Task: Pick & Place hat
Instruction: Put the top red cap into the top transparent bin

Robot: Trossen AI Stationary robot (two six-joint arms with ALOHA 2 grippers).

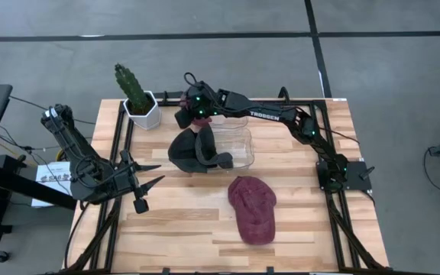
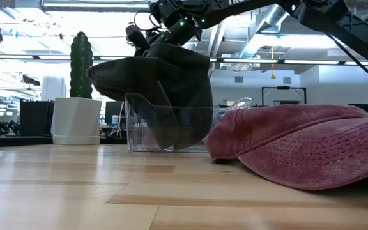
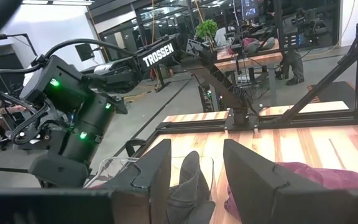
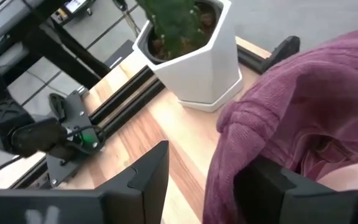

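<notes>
A dark hat hangs draped over the left rim of a clear plastic bin at the far middle of the tabletop. Its crown sags down the outside of the bin's left wall, while part of the fabric folds into the bin. The right end effector is at another hat, a maroon one behind the dark hat, just above the bin. A third, maroon hat lies flat on the tabletop, nearer and to the right of the bin, well apart from the dark one, crown up.
</notes>
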